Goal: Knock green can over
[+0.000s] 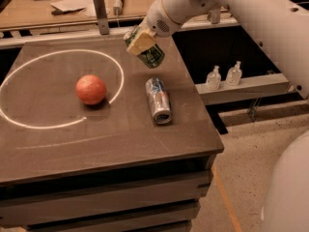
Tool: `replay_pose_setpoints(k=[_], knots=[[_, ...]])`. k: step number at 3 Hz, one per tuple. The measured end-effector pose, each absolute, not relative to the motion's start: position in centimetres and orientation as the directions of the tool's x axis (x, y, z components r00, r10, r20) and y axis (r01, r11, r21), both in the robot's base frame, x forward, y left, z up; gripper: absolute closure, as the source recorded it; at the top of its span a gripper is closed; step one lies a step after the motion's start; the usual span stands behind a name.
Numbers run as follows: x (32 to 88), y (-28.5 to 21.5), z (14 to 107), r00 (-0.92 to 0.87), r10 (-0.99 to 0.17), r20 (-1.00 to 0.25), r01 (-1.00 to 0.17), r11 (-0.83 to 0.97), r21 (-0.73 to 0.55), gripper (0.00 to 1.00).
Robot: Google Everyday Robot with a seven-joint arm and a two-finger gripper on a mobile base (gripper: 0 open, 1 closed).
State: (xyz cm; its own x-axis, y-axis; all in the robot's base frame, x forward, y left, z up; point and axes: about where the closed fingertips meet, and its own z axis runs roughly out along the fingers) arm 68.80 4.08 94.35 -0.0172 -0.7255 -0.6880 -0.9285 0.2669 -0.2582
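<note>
– At the far right of the desk (58, 144), what is the tool (141, 42) doing?

– In the camera view it hangs just above that part of the desk, with the arm (231, 8) reaching in from the right. Its fingers are closed on the green can (153, 57), and one pale pad (140, 41) lies across the can's upper half.

– Why grip it, if the job is only to tip it?

– My guess is that a pinch near the top gives leverage, so a turn of the wrist leans the can rather than sliding it.

– Which way does it point?

– Its long axis is tilted, neither upright nor flat. The silver top points up and far-left. The base points down and near-right, toward the silver can (158, 100) lying flat just on the near side of it. The base does not touch the desk.

– Anything in the way?

– The ball (91, 89) sits well to the left, inside the white ring (72, 50). So I'd judge not.
</note>
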Motion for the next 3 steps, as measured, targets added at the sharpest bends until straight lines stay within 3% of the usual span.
replay_pose_setpoints(k=[1,3], knots=[[69.1,4.5,93.1,-0.021,-0.825,-0.565,-0.938,0.213,-0.275,0.85],[68.6,7.7,91.2,-0.004,-0.877,-0.481,-0.967,0.126,-0.222,0.38]])
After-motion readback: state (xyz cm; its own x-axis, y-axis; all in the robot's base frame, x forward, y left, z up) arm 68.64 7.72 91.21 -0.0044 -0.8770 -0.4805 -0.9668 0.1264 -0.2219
